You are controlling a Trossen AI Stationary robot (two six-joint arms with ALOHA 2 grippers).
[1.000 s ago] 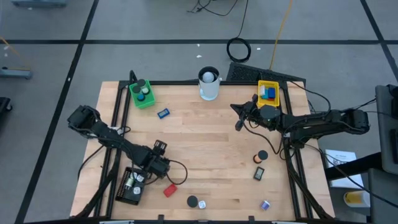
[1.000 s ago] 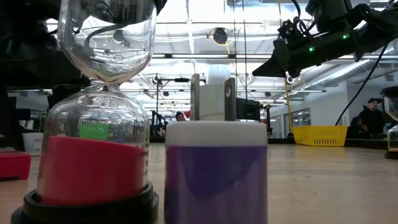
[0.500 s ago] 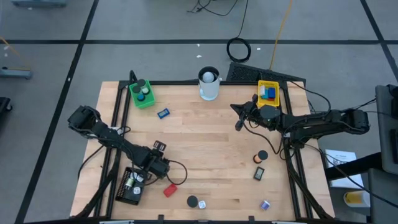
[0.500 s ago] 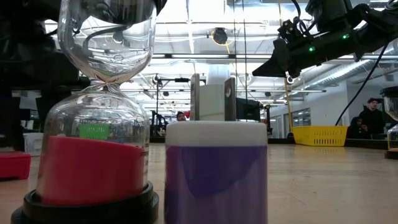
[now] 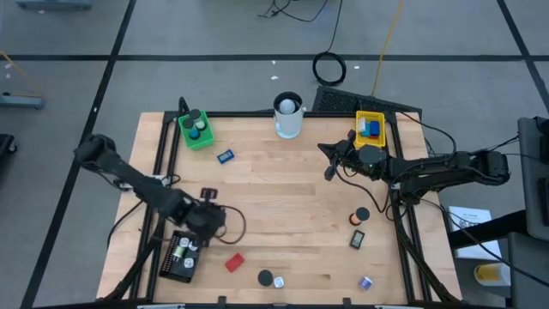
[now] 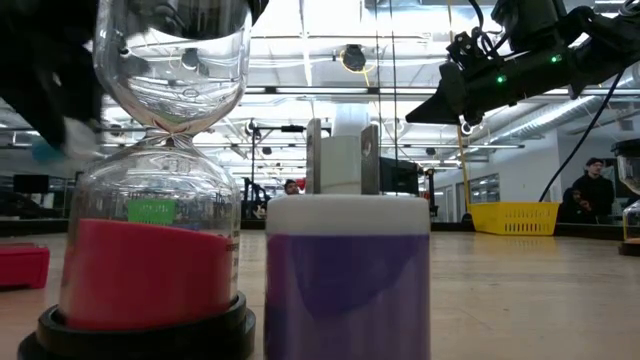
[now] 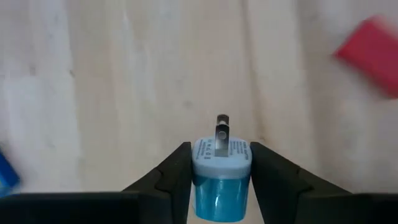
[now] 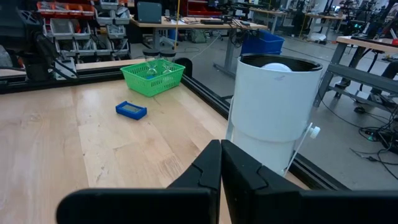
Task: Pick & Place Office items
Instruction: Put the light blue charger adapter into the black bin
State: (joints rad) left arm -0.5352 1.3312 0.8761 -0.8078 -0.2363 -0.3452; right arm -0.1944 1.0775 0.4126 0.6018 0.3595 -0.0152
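High view showed the sorting partly done, with most small items loose on the counter (image 5: 283,184). At lower left, the black tray (image 5: 178,257) held a few small pieces, and just above it the left end effector (image 5: 208,215) hung over the wood; the left wrist view showed its fingers (image 7: 165,177) clamped on a white-and-blue plug (image 7: 221,177), lifted clear of the boards. At upper left the green tray (image 5: 196,129) already had a couple of round pieces in it, with a blue block (image 5: 225,156) lying loose just beside it. Along the bottom edge lay a red block (image 5: 233,262), a black cap (image 5: 266,278) and a small white piece (image 5: 279,281). Upper centre stood the white cup (image 5: 288,116). Right of centre, the right end effector (image 5: 328,160) hovered clenched and empty. The yellow tray (image 5: 371,129) at upper right held blue things. Lower right, a black roll (image 5: 362,214), an orange piece (image 5: 354,221), a dark block (image 5: 357,239) and a purple piece (image 5: 366,281) were yet to be sorted, so I judged about half was left.
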